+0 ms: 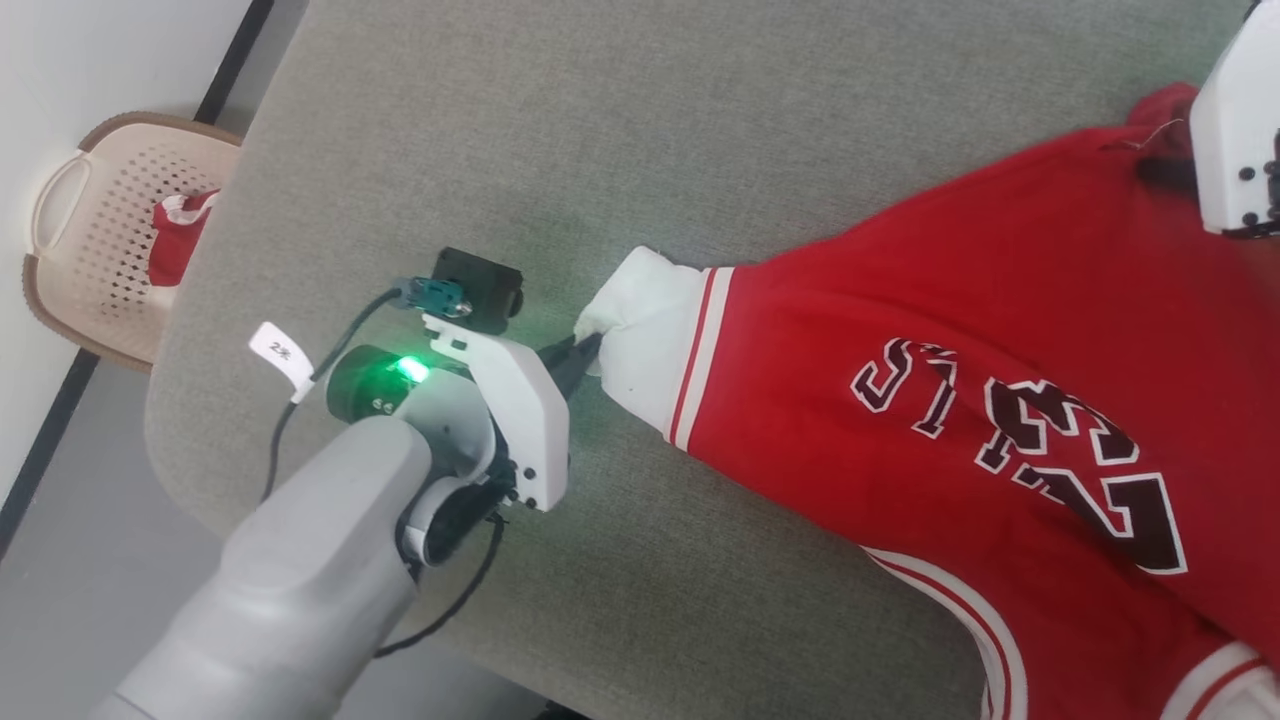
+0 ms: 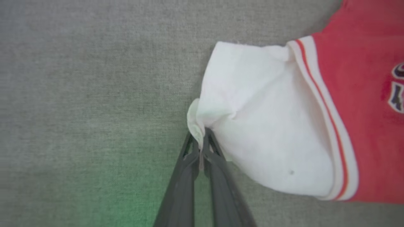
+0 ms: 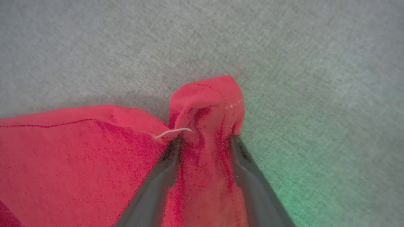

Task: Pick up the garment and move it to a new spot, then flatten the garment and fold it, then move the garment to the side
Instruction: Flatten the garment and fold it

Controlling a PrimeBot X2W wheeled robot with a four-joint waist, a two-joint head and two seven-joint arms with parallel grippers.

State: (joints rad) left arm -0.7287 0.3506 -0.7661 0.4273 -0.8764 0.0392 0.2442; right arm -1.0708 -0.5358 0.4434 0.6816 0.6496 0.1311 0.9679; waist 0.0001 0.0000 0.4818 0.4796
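Lying across the right side of the head view, the garment (image 1: pixel 900 400) is resting on a grey-green fabric surface (image 1: pixel 600 150). Its red body is running off the right and lower edges, the dark white-outlined lettering is facing up, and one white sleeve (image 1: pixel 645 335) is pointing toward the middle of the frame. The left gripper (image 1: pixel 590 350) is pinching the outer edge of that sleeve, its dark fingers closed tight on a small pucker of white cloth. Near the upper right corner, the pale housing (image 1: pixel 1235 120) of the right arm is sitting over the garment's far red corner.

The right wrist view is showing what lies under it: the right gripper (image 3: pixel 203 138) is standing with its jaws apart, straddling a bunched-up fold of red hem that is touching both fingers. A loose white thread (image 3: pixel 173 132) is trailing beside it. The left wrist view is giving a close look at the striped trim (image 2: pixel 328 119) where sleeve meets body.

Off the surface, at the upper left of the head view, a perforated beige basket (image 1: pixel 120 250) is sitting on the floor with a red-and-white cloth (image 1: pixel 180 235) inside. A black cable (image 1: pixel 300 410) and a white tag (image 1: pixel 280 355) are hanging by the left wrist, where a green light (image 1: pixel 410 370) is glowing.
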